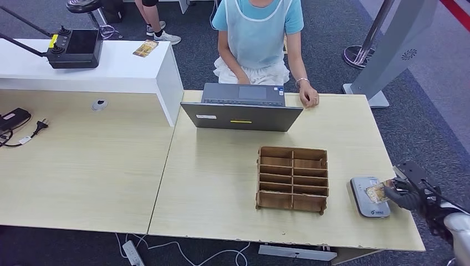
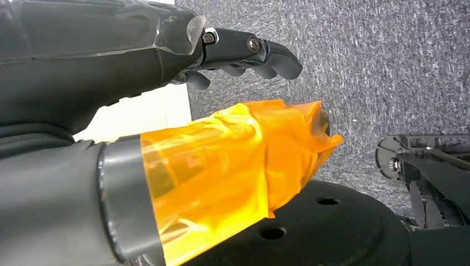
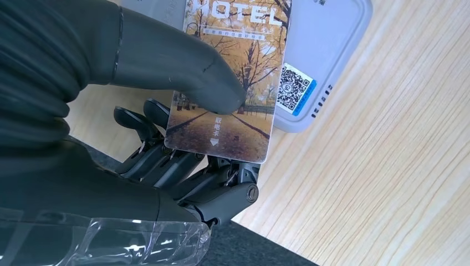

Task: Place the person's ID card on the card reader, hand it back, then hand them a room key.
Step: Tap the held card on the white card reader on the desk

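My right hand [image 1: 403, 194] is at the table's right edge, pinching a card [image 1: 377, 192] with an autumn-tree picture between thumb and fingers. Close up, that card [image 3: 233, 83] reads "HOTEL" and lies over the grey card reader [image 3: 327, 44], my right hand [image 3: 183, 138] gripping its near end. The card reader [image 1: 367, 199] is a flat grey pad near the front right corner. Whether the card touches the reader I cannot tell. My left hand [image 2: 233, 52] hangs over carpet, fingers lightly curled, holding nothing. A person [image 1: 258, 33] in a light blue top sits across the table.
A wooden slotted organizer [image 1: 292, 179] stands left of the reader. An open laptop [image 1: 241, 108] sits at the far edge before the person, whose hand [image 1: 309, 98] rests beside it. Another card [image 1: 145, 49] lies on the white counter [image 1: 111, 69] at back left.
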Robot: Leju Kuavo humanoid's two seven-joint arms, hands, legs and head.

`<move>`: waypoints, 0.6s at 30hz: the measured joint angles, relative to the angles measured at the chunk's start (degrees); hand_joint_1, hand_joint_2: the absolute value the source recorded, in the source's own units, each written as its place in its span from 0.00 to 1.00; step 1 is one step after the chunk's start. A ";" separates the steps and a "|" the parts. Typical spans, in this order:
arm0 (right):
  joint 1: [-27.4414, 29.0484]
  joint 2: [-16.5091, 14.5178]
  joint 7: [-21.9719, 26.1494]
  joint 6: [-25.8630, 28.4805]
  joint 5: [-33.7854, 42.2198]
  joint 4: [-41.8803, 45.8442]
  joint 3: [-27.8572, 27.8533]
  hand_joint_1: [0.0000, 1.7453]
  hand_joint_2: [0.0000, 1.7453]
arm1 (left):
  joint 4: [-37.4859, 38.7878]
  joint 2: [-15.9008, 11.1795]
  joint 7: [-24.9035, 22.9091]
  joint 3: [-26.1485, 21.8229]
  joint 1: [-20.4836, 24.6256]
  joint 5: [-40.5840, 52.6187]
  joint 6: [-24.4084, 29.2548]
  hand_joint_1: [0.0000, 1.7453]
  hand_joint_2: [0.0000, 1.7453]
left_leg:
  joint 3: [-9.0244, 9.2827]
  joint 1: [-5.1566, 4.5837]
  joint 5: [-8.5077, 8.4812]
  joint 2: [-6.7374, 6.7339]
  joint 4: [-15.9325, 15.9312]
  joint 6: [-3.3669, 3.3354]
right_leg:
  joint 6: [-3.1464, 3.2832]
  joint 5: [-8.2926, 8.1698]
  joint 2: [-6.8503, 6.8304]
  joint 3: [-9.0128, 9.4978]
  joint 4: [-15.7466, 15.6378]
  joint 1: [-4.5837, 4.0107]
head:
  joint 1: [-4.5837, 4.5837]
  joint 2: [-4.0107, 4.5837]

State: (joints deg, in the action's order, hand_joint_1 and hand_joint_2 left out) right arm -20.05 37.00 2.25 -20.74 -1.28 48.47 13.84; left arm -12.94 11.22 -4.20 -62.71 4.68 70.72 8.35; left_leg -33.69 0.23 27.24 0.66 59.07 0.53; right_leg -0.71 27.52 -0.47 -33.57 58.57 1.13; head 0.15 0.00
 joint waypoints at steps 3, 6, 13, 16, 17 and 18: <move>-0.22 -0.51 0.04 0.40 -0.25 -0.19 -0.11 1.00 1.00 | 0.00 -0.01 0.00 0.00 0.00 -0.10 -0.01 0.00 0.00 | 0.02 0.00 0.00 0.00 0.00 0.00 | 0.00 0.00 0.00 0.01 0.00 0.00 | -0.01 0.00; -0.33 -0.97 0.75 0.91 -0.63 -0.20 -0.51 1.00 1.00 | 0.00 -0.01 0.00 0.00 0.00 -0.22 -0.02 0.00 0.00 | 0.03 0.00 0.00 0.00 0.00 0.00 | 0.00 0.00 0.00 0.02 0.00 0.00 | -0.01 0.00; 1.63 0.30 3.18 -2.20 2.71 4.33 -5.67 1.00 1.00 | 0.00 -0.04 0.16 -0.10 -0.12 -1.49 -0.01 0.00 0.00 | 0.02 -0.04 0.00 0.03 0.01 -0.01 | -0.01 0.00 -0.03 0.01 0.00 0.04 | -0.01 0.00; 2.88 1.68 3.51 -3.92 4.39 7.34 -8.66 1.00 1.00 | 0.00 -0.04 0.34 -0.14 -0.18 -1.83 0.00 0.00 0.00 | 0.01 -0.04 0.01 0.02 0.00 -0.01 | -0.01 0.00 -0.02 0.00 -0.01 0.04 | 0.00 0.00; 3.36 2.01 3.74 -4.43 5.00 8.30 -9.52 1.00 1.00 | 0.00 -0.04 0.39 -0.14 -0.19 -1.88 0.00 0.00 0.00 | 0.01 -0.04 0.01 0.02 0.00 -0.01 | -0.01 0.01 -0.01 0.00 -0.01 0.04 | 0.00 0.00; 3.90 2.27 4.04 -4.99 5.71 9.33 -10.35 1.00 1.00 | 0.00 -0.03 0.45 -0.15 -0.19 -1.90 0.00 0.00 0.00 | 0.01 -0.04 0.02 0.02 0.00 -0.02 | -0.01 0.01 -0.01 0.00 -0.01 0.04 | -0.01 0.00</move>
State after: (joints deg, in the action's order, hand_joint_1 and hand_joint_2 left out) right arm -16.15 39.28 6.29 -25.73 4.43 57.81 3.48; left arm -12.94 11.19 -3.75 -62.86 4.50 68.82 8.35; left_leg -33.68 0.19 27.26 0.68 59.07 0.52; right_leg -0.72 27.53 -0.48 -33.57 58.57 1.18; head 0.15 0.00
